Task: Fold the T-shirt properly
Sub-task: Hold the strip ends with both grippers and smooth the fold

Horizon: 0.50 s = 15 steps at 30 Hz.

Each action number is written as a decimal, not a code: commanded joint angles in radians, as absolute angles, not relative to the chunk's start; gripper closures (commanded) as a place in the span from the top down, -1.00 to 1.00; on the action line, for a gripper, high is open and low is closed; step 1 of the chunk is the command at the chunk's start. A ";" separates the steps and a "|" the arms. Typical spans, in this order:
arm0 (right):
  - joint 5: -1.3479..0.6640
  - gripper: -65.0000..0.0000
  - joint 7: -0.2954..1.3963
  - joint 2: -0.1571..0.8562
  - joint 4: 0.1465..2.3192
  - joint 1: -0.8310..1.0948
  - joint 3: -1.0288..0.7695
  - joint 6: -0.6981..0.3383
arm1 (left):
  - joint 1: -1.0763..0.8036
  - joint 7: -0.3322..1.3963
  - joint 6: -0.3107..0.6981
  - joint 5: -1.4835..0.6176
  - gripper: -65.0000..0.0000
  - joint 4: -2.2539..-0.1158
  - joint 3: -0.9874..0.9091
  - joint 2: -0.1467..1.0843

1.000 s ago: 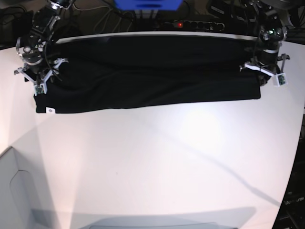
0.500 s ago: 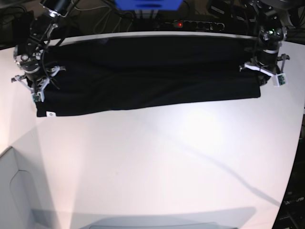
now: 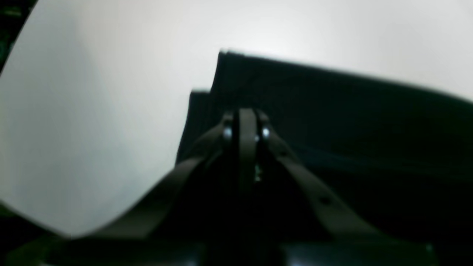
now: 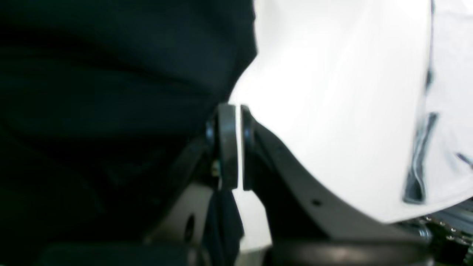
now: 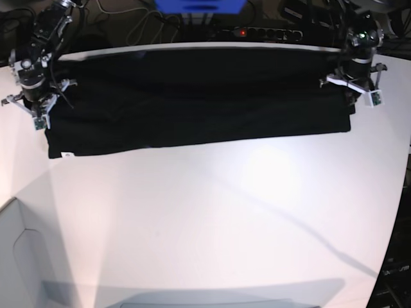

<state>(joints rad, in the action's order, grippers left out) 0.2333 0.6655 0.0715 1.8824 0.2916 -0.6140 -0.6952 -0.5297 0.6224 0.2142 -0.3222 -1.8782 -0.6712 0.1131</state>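
Observation:
The T-shirt point(image 5: 199, 96) lies as a long black band across the far part of the white table point(image 5: 225, 212); no print shows. In the base view my left gripper point(image 5: 351, 96) sits on the shirt's right end. Its wrist view shows it point(image 3: 245, 114) shut, tips sunk in the black cloth point(image 3: 351, 122). On the shirt's left end my right gripper point(image 5: 38, 106) is also shut. In its wrist view only a thin white slit shows between the closed fingers of this gripper point(image 4: 234, 111), and the shirt's edge point(image 4: 111, 74) touches the tips.
Behind the table's far edge lie a power strip point(image 5: 257, 32) with a red light, a blue object point(image 5: 199, 6) and cables. A small white tag point(image 5: 66, 154) marks the shirt's near left corner. A pale raised panel point(image 5: 19, 256) stands at the near left.
My right gripper has gone from open to shut and slid left to the shirt's left edge. The left gripper stayed shut and shifted slightly toward the far edge.

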 commanded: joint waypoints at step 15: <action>0.225 -0.93 0.654 0.065 1.952 0.295 -0.547 -0.698 | -0.544 0.588 0.214 -0.331 -1.00 -1.894 -0.673 0.122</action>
<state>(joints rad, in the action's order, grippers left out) 0.2237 0.6655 0.0498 1.9354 0.2966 -0.5404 -0.6952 -0.5419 0.6098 0.2146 -0.3260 -1.8793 -0.6693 0.1135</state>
